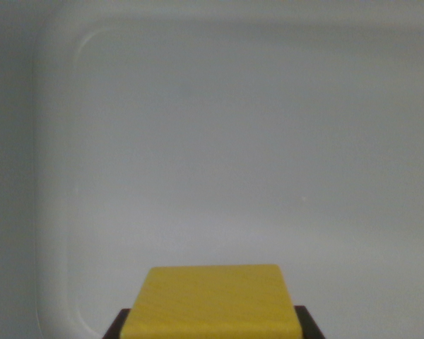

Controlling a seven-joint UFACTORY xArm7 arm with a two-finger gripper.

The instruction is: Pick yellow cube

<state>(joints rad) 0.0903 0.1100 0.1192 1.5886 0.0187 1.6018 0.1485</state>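
The cube [212, 302] sits between dark fingers [312, 326], seemingly pinched; squeeze firmly and lift straight above the tray [56, 176].

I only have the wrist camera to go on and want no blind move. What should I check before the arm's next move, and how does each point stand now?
1. Yellow cube in view: ok, at the bottom centre.
2. Cube centred left to right in the wrist view: ok.
3. End effector fingers flank the cube: ok, dark tips show at both lower corners.
4. Fingers closed on the cube: cannot tell, contact is cut off by the frame edge.
5. Cube lifted off the white tray: cannot tell.
6. Tray floor ahead free of other things: ok.
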